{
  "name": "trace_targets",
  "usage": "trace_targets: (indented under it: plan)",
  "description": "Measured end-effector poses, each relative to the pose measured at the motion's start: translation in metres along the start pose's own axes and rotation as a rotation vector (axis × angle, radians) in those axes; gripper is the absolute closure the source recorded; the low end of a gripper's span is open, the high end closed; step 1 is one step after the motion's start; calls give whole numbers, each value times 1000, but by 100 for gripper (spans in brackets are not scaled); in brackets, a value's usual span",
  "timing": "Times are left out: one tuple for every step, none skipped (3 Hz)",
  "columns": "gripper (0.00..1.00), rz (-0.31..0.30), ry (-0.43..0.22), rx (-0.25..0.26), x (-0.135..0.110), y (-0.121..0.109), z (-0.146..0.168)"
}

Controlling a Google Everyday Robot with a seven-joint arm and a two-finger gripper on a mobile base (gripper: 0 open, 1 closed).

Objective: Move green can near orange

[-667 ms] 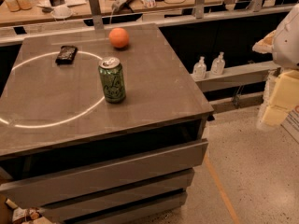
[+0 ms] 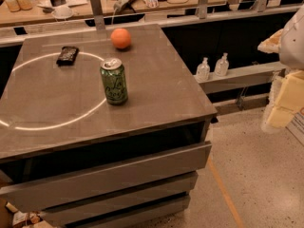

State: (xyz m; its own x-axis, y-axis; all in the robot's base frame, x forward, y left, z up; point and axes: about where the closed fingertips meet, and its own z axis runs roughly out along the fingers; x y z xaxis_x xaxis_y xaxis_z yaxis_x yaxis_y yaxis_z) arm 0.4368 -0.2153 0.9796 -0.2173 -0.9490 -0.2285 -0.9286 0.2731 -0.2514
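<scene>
The green can (image 2: pixel 114 81) stands upright near the middle of the grey table (image 2: pixel 156 99), with pale lettering and a silver top. The orange (image 2: pixel 121 38) lies on the table behind the can, near the far edge, well apart from it. My gripper (image 2: pixel 283 101) hangs at the right edge of the view, off the table's right side and far from both the can and the orange. It holds nothing that I can see.
A flat black packet (image 2: pixel 67 55) lies on the table at the back left. A bright ring of light (image 2: pixel 52 125) crosses the tabletop. Two small clear bottles (image 2: pixel 212 66) stand on a ledge to the right. A cluttered desk (image 2: pixel 71 6) runs behind.
</scene>
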Motion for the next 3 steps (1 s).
trace_targets:
  plan:
    - [0,21,-99,4,-11,6,2]
    - [0,59,-262,6,-26,29,21]
    - [0,101,-447,0,-49,53,59]
